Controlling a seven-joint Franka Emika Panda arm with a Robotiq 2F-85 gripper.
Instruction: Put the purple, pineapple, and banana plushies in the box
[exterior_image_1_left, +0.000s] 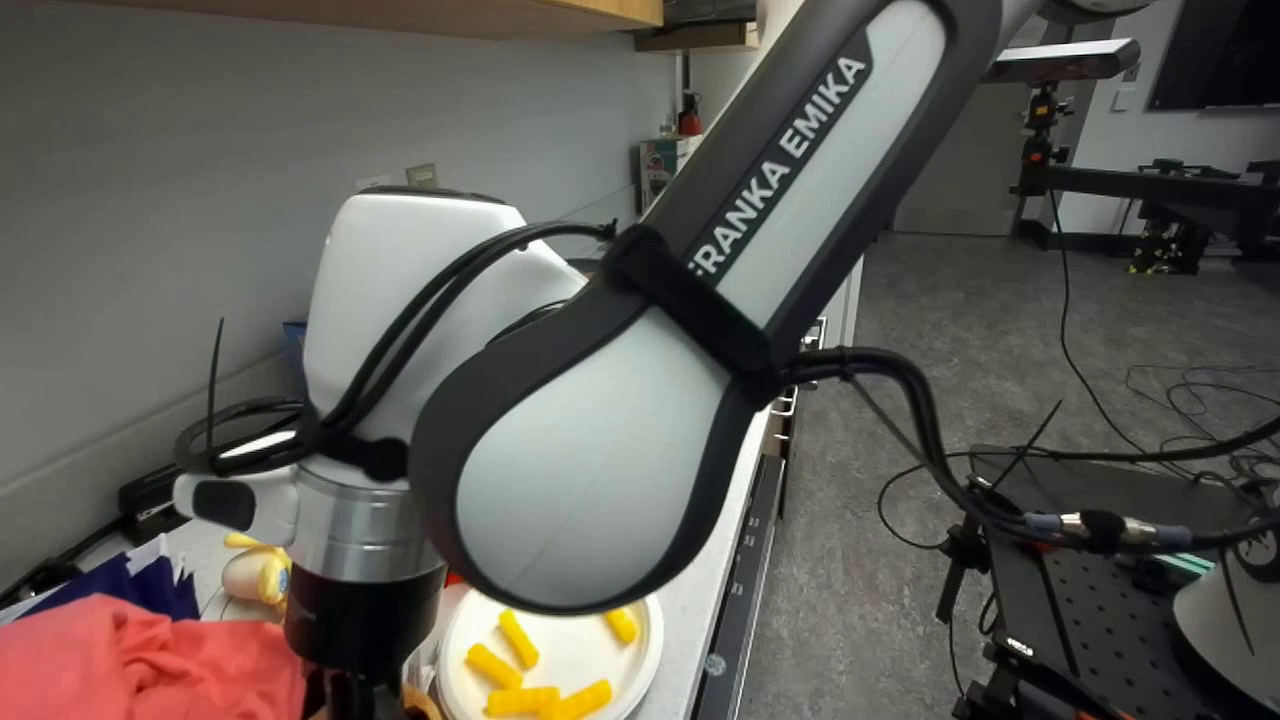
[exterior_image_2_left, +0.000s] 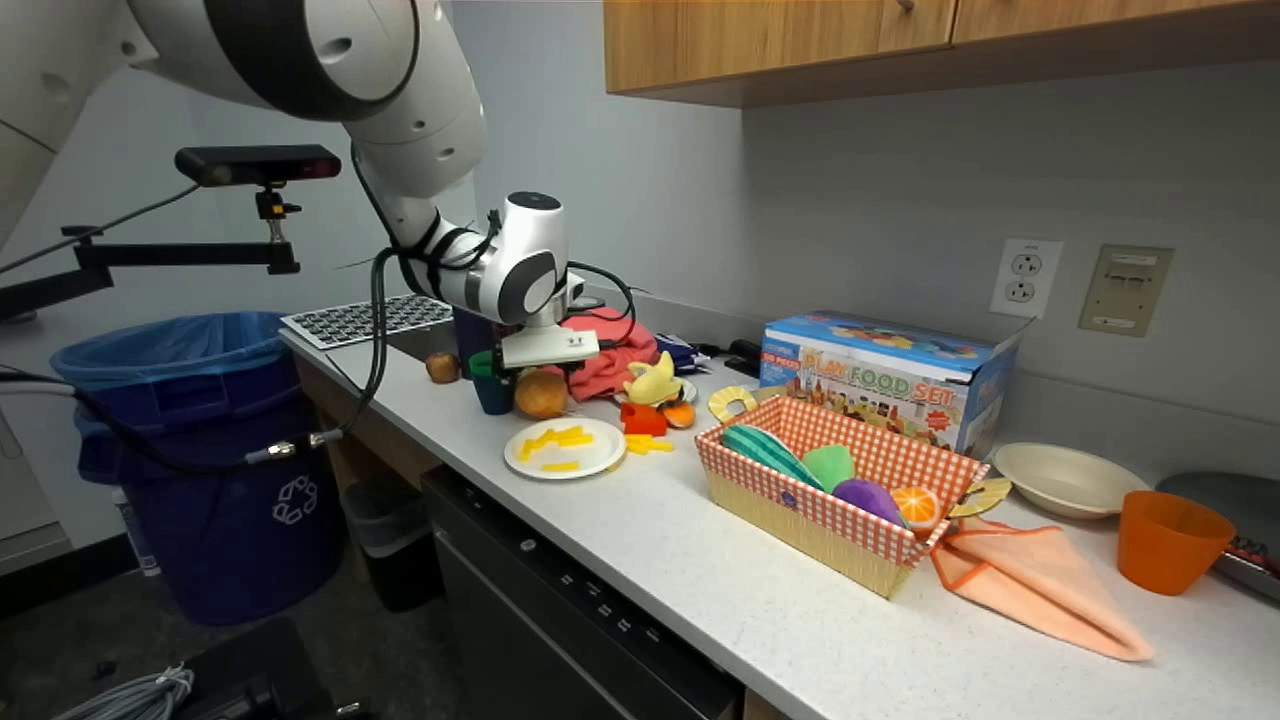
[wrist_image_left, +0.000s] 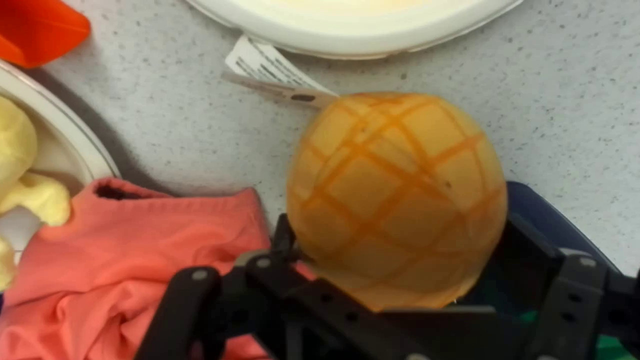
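Observation:
The pineapple plush (wrist_image_left: 395, 200) is orange with a criss-cross pattern. In an exterior view it sits on the counter (exterior_image_2_left: 541, 394) beside a cup. My gripper (wrist_image_left: 400, 240) points down over it, its fingers wide apart on either side; its leaf end does not show. The left finger is close against the plush. The yellow banana plush (exterior_image_2_left: 652, 380) rests on a plate, partly visible in the wrist view (wrist_image_left: 12, 150). The purple plush (exterior_image_2_left: 869, 500) lies in the red-checked box (exterior_image_2_left: 790, 530). In an exterior view, my fingers (exterior_image_1_left: 360, 695) are mostly cut off.
A dark blue and green cup (exterior_image_2_left: 492, 388) stands tight beside the gripper. A pink cloth (wrist_image_left: 150, 240) lies on the other side. A white plate (exterior_image_2_left: 525, 470) with yellow sticks is in front. A play food carton (exterior_image_2_left: 870, 375) stands behind the box. Other plush foods are in the box.

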